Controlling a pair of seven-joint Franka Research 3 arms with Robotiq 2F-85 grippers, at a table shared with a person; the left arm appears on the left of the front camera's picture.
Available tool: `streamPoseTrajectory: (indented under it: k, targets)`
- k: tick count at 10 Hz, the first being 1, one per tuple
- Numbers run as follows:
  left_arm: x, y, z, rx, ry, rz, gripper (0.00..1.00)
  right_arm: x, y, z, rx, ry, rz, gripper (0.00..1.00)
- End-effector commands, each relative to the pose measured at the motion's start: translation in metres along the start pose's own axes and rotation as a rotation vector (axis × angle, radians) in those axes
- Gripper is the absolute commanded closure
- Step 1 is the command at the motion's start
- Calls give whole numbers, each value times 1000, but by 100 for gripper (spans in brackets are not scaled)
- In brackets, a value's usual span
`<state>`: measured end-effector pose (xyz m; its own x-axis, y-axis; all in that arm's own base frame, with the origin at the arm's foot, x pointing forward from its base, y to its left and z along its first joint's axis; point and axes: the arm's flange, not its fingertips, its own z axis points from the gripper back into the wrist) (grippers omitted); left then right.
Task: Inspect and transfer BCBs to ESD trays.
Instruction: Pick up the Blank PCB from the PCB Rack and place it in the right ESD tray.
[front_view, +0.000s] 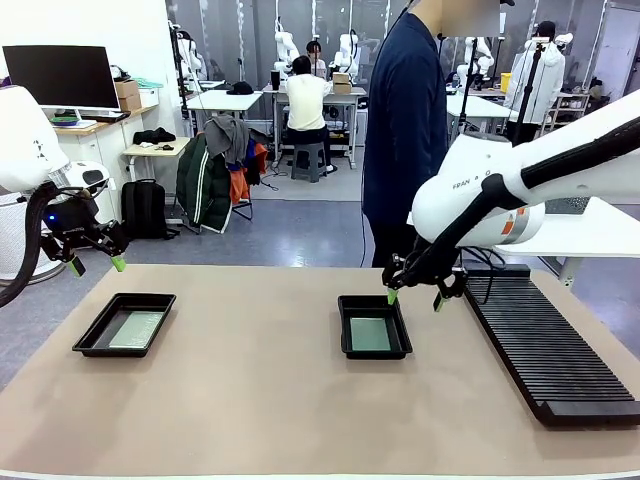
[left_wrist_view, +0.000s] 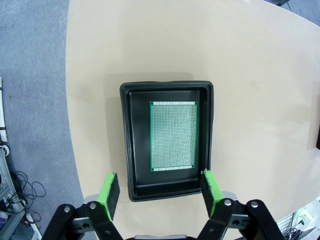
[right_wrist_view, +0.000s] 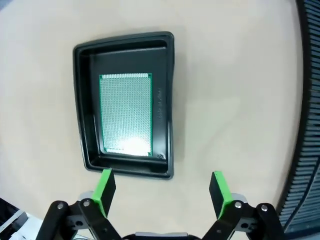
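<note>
Two black ESD trays lie on the tan table. The left tray holds a green BCB, seen from above as tray and board. The middle tray holds another BCB, seen in the right wrist view as tray with board flat on its floor. My left gripper hangs open above the table's left edge, empty. My right gripper is open and empty above the table by the near right corner of the middle tray.
A long black ribbed rack lies along the table's right side. A person in dark blue stands at the far edge behind the middle tray. The tan tabletop is bare between and in front of the trays.
</note>
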<state>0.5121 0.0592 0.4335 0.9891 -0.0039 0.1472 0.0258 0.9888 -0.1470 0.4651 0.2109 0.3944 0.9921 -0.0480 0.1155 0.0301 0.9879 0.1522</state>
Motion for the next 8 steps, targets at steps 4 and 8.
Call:
streamPoseTrajectory:
  k: [4,8]
  targets:
    - [-1,2,-1,-19,-11,-10,13,1,3,11,-20,9,7,0]
    - [-1,2,-1,-19,-11,-10,13,1,3,11,-20,9,7,0]
